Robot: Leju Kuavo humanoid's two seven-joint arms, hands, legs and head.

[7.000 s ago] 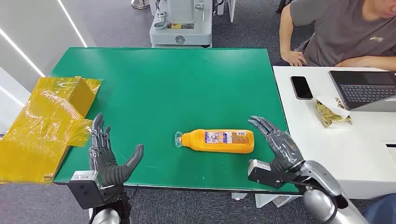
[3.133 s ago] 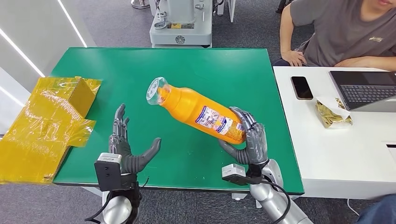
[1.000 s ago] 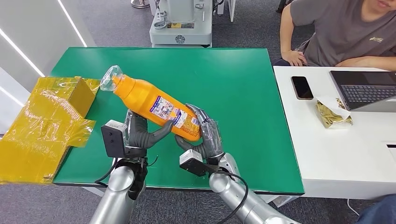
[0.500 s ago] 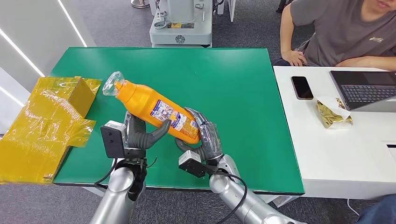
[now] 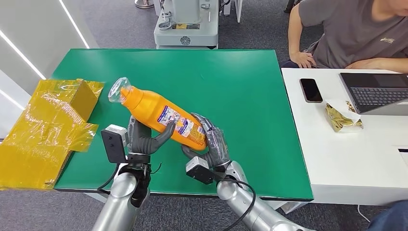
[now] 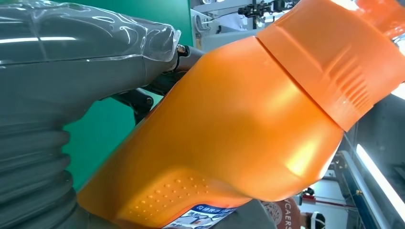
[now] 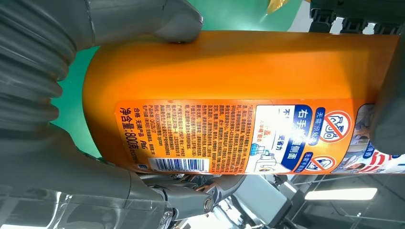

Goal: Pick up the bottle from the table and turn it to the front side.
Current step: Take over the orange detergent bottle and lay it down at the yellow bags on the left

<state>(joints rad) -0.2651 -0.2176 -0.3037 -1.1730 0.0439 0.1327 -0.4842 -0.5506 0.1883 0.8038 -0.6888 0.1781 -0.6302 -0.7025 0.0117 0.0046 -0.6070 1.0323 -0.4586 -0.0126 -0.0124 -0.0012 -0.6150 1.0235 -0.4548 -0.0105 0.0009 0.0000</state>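
Note:
An orange bottle [image 5: 156, 113] with a clear-wrapped cap [image 5: 118, 90] hangs tilted above the green table [image 5: 231, 86], cap up and toward the left. My right hand [image 5: 211, 143] grips its base end; the printed label [image 7: 239, 138] faces the right wrist camera and the thumb [image 7: 143, 19] presses the bottle's side. My left hand [image 5: 143, 139] wraps the middle of the bottle from below, with its thumb [image 5: 165, 131] across the label and its fingers behind. In the left wrist view the bottle's shoulder [image 6: 229, 124] lies right against the hand [image 6: 71, 71].
Yellow plastic-wrapped boxes [image 5: 48, 125] overhang the table's left edge. A white table [image 5: 346, 154] on the right carries a phone [image 5: 310, 90], a laptop [image 5: 375, 91] and a snack packet [image 5: 342, 117], with a person [image 5: 356, 33] seated behind it. A grey machine base [image 5: 186, 29] stands beyond the far edge.
The bottle has been lifted off the table and its cap end has swung up and to the left. Both hands now hold it.

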